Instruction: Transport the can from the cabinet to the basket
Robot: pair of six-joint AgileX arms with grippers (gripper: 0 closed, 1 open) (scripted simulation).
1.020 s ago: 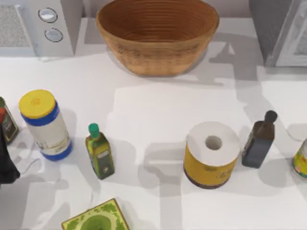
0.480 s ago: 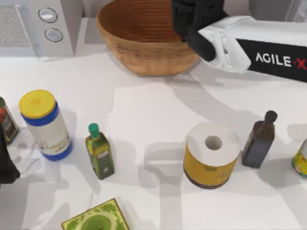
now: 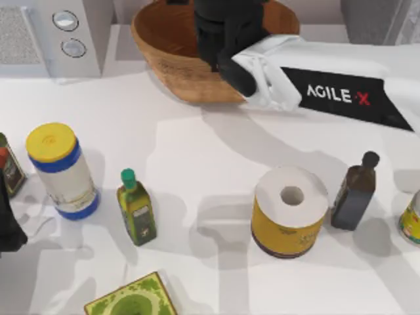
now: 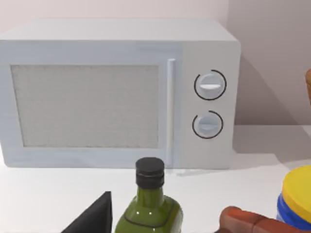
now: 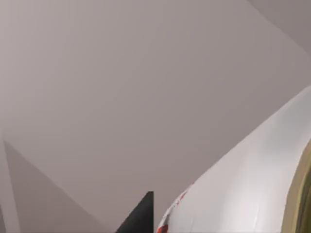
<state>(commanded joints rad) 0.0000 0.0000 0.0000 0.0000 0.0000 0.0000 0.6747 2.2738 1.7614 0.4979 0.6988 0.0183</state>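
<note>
Reaching over the white table (image 3: 197, 164) toward the far pale wall, the right gripper (image 3: 220, 29) hovers above the basket (image 3: 167, 46), hiding its centre; the can (image 5: 243, 184) sits clamped between its fingers.

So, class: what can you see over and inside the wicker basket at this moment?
The right arm's black gripper hangs over the basket, covering much of its inside. Bare ribbed wall shows beside it. The right wrist view shows the can close against that gripper; the basket's floor is covered.
</note>
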